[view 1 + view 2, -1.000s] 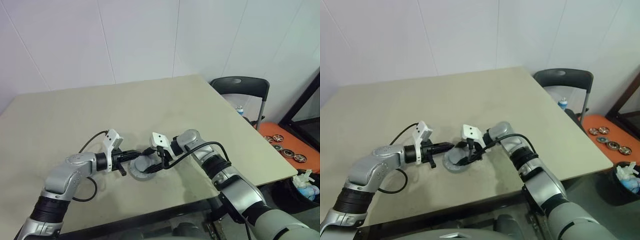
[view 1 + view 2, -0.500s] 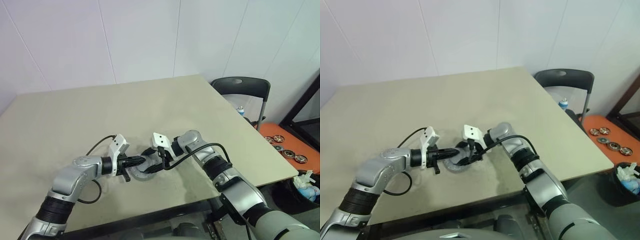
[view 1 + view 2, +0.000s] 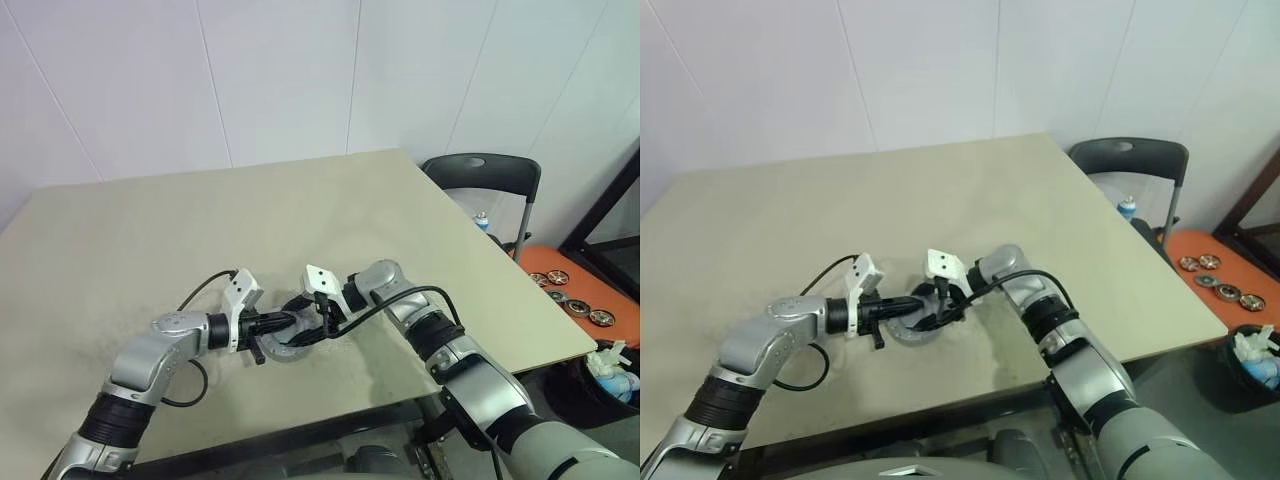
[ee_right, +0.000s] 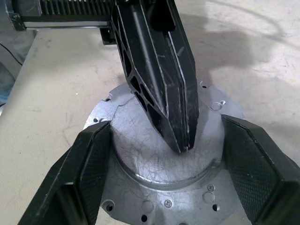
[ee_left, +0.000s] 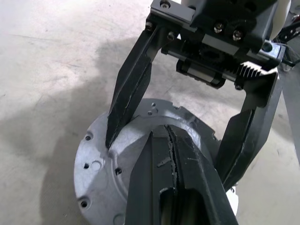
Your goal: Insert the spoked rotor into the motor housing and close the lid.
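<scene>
Left gripper (image 4: 180, 136), two black fingers pressed flat together, holds nothing; the joined tip rests on, or sits a hair above, the plain grey face of the lid (image 4: 140, 145), a round flat scratched metal disc. Contact can't be confirmed from the wrist views.

Right gripper (image 5: 166, 154) stands wide, one black finger on each side of the raised round centre of the same disc, pads close against or touching its edge. Bracing the part rather than lifting it, as far as I can judge.

In the head views all this sits lower centre of frame, both arms meeting over the grey round piece on the beige table (image 3: 200, 220), near the front edge.

The motor housing (image 5: 93, 164), a shallow silver-grey round metal case with a flange of small screw holes, lies flat under the lid. No copper windings visible and no spoked rotor visible, so the case reads as shut with the plain side up.

Step, judged: final one, pressing the lid home. Rotor presumably inside, hidden.

Next move calls for opening the right gripper and drawing it away up and to the right while the closed left fingertip stays at the disc, then checking the seam sits even all round.

Dark folding chair (image 3: 480, 175) at right of frame, well apart.
</scene>
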You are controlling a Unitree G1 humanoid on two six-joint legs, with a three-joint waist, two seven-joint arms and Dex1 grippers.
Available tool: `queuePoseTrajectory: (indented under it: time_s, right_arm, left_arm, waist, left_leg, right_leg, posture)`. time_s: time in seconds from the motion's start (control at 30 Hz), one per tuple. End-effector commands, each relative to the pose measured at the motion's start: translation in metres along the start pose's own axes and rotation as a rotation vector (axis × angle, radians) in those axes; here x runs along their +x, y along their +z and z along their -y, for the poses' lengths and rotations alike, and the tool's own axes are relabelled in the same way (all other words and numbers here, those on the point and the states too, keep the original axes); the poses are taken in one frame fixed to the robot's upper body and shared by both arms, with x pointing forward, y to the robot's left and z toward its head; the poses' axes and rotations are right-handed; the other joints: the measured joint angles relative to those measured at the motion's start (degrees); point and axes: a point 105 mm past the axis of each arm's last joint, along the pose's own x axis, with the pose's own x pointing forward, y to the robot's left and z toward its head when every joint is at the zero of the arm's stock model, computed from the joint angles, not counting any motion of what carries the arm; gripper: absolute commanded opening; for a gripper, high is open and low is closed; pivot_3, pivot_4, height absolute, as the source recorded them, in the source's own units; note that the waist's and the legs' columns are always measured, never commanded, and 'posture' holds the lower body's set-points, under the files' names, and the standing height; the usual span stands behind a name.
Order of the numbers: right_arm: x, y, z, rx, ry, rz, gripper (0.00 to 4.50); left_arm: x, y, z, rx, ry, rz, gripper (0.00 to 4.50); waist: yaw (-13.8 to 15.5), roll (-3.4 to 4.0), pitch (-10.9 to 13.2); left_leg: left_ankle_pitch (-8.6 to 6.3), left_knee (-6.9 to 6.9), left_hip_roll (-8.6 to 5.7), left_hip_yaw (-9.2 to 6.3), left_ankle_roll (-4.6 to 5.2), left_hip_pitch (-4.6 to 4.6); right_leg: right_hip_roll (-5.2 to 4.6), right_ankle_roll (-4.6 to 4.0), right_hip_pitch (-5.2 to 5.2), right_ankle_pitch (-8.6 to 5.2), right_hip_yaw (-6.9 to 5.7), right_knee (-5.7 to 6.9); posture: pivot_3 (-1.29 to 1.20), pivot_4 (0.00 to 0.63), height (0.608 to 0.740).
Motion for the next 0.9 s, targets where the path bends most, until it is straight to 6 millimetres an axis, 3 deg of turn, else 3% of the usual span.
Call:
queuePoseTrajectory:
  time_s: [0.03, 0.07, 0.1, 0.17, 0.33, 0.47, 0.67, 0.8, 0.9]
  right_arm:
    - [-0.002, -0.021, 0.0, 0.077, -0.017, -0.057, 3.23]
    - [-0.003, -0.019, -0.001, 0.079, -0.008, -0.043, 3.23]
    - [-0.003, -0.018, -0.001, 0.082, -0.005, -0.04, 3.96]
    - [-0.004, -0.02, 0.001, 0.119, -0.016, -0.065, 4.49]
    - [-0.007, -0.017, 0.008, 0.119, -0.057, -0.066, 4.49]
    - [-0.015, 0.001, 0.023, 0.117, -0.139, 0.021, 4.49]
    - [-0.059, 0.05, 0.038, 0.167, -0.157, 0.205, 4.49]
    - [-0.078, 0.061, 0.035, 0.172, -0.142, 0.228, 4.49]
    - [-0.082, 0.057, 0.033, 0.174, -0.154, 0.209, 4.49]
  left_arm:
    - [-0.003, -0.009, -0.004, -0.004, 0.02, -0.044, 0.03]
    - [-0.004, -0.009, -0.004, -0.003, 0.022, -0.044, 0.03]
    - [-0.004, -0.009, -0.005, -0.003, 0.024, -0.044, 0.0]
    - [-0.004, -0.009, -0.005, -0.003, 0.027, -0.043, 0.0]
    - [-0.005, -0.009, -0.007, -0.002, 0.03, -0.042, 0.0]
    - [-0.005, -0.008, -0.008, -0.002, 0.033, -0.042, 0.0]
    - [-0.006, -0.009, -0.01, -0.004, 0.038, -0.044, 0.0]
    - [-0.006, -0.01, -0.012, -0.006, 0.041, -0.043, 0.0]
    - [-0.005, -0.01, -0.013, -0.005, 0.041, -0.042, 0.0]
  waist:
    - [0.0, 0.01, 0.0]
    - [0.0, 0.03, 0.0]
    - [0.0, 0.04, 0.0]
    - [0.0, 0.07, 0.0]
    - [0.0, 0.12, 0.1]
    - [0.0, 0.18, 0.1]
    - [0.1, 0.27, 0.6]
    - [0.2, 0.25, 0.5]
    - [0.0, 0.26, 0.5]
  left_leg:
    - [0.0, 0.0, 0.0, 0.0, 0.0, 0.0]
    - [0.0, 0.0, 0.0, 0.0, 0.0, 0.0]
    - [0.0, 0.0, 0.0, 0.0, 0.0, 0.0]
    - [0.0, -0.01, 0.0, 0.0, 0.0, -0.02]
    - [-0.01, -0.08, 0.0, -0.01, 0.02, -0.04]
    - [-0.01, -0.07, 0.0, -0.01, 0.01, -0.03]
    - [0.0, 0.04, 0.0, -0.02, 0.0, -0.14]
    - [-0.02, 0.06, -0.05, -0.07, 0.05, -0.96]
    - [-0.02, -0.1, -0.01, -0.07, 0.03, -1.16]
  right_leg:
    - [0.0, 0.01, 0.0, -0.01, 0.0, 0.0]
    - [0.0, 0.01, 0.0, -0.01, 0.0, -0.01]
    - [0.0, 0.01, 0.0, -0.02, 0.0, -0.01]
    - [-0.01, 0.02, -0.01, -0.02, 0.0, -0.04]
    - [-0.01, 0.02, -0.02, -0.02, 0.0, -0.09]
    - [-0.01, 0.03, -0.01, -0.03, 0.0, -0.09]
    - [-0.01, 0.01, -0.05, -0.02, 0.0, -0.08]
    - [-0.07, -0.17, -0.82, 0.16, -0.07, -0.13]
    - [-0.08, -0.15, -1.12, 0.19, -0.08, -0.13]
  posture:
    - [0.0, 0.0, 0.74]
    - [0.0, 0.0, 0.74]
    - [0.0, 0.0, 0.74]
    - [0.0, 0.0, 0.74]
    - [0.0, 0.0, 0.74]
    - [0.0, 0.0, 0.74]
    - [0.0, 0.0, 0.74]
    - [0.0, 0.0, 0.74]
    - [0.0, 0.0, 0.74]
